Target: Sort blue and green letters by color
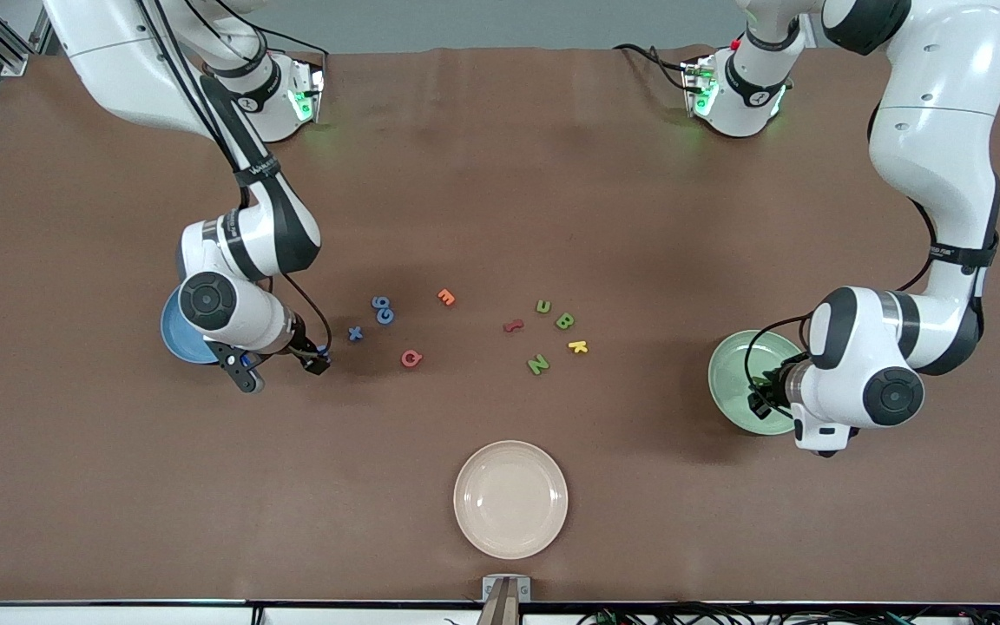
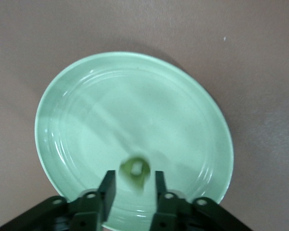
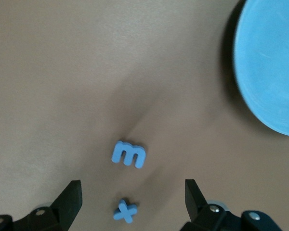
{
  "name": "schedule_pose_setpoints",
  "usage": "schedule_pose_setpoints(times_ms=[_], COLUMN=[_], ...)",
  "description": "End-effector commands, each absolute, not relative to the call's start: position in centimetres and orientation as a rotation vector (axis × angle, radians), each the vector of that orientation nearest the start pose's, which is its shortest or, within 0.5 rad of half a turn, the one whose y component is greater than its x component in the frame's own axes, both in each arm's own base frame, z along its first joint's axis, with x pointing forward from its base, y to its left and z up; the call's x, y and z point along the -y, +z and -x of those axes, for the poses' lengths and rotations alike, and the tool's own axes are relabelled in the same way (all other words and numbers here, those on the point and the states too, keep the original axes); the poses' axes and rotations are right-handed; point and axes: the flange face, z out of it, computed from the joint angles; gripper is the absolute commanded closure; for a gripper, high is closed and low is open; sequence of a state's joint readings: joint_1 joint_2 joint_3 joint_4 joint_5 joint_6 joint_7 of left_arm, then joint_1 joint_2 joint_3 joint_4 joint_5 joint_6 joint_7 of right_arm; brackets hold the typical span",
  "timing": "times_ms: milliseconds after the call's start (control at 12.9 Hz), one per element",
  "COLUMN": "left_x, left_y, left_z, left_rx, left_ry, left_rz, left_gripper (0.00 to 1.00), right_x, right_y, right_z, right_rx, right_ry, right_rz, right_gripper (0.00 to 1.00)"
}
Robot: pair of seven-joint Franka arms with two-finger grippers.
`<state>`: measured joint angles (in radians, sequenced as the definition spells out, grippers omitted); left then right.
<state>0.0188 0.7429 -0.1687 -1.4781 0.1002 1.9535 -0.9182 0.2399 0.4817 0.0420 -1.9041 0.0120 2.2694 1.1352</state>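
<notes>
— Grippers first: how did they stand?

— The right gripper [image 3: 132,185] hung low over the table beside the blue plate [image 3: 272,67], jaws spread wide and holding nothing. The left gripper [image 2: 134,175] was over the green plate [image 2: 86,96], jaws only narrowly apart.

— Anything between them?

— A small green letter [image 2: 135,168], blurred and too unclear to read. It seemed to touch neither finger, with the plate's floor under it.

— And the blue letters?

— The blue m [image 3: 128,155] and blue x [image 3: 125,211] lay flat on the table under the right gripper, just beside each other, none on the blue plate. The blue G and 6 [image 1: 383,309] lay touching, farther from the front camera than the x.

— The remaining green ones?

— The green u [image 1: 542,305], B [image 1: 564,321] and N [image 1: 538,364] sat near the table's middle, around a yellow K [image 1: 578,346]. The pink plate [image 1: 510,538] was nearest the camera.
</notes>
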Motion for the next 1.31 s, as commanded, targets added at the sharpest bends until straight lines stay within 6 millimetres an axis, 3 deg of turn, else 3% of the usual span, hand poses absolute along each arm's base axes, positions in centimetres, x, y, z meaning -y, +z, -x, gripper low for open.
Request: schedule_pose_setpoints(times_ms=[0,155,309,387,464,851,1005,1237], left_x=[9.4,12.1,18.7,23.3,26.2,37.3,41.1,44.8], left_y=[22.7,23.2,23.6,24.0,23.7,21.7,20.8,20.1], left_z=[-68.0,-67.8,-66.6,-66.1,-65.5,-62.8,-61.7,-60.0], left_rx=[1.059,1.092,1.188,1.198,1.218,1.46,1.546,1.589], left_ry=[0.329,0.325,0.302,0.257,0.221,0.142,0.111,0.121], left_rz=[2.812,2.807,2.768,2.783,2.799,2.902,2.917,2.904], left_gripper=[0.0,0.0,0.0,0.0,0.02,0.17,0.21,0.21], right_x=[-17.5,-17.7,-17.7,-17.6,-17.6,-17.5,-17.5,-17.4], right_y=[22.4,21.5,20.4,20.0,19.7,18.0,17.7,17.4], right_z=[-59.7,-59.7,-59.8,-59.8,-59.5,-58.4,-58.0,-57.8], right_rx=[-1.361,-1.358,-1.353,-1.353,-1.354,-1.377,-1.376,-1.375], right_ry=[0.141,0.138,0.116,0.116,0.117,0.075,0.085,0.091], right_rz=[2.87,2.871,2.866,2.866,2.867,2.835,2.842,2.849], right_gripper=[0.19,0.24,0.24,0.24,0.24,0.24,0.26,0.34])
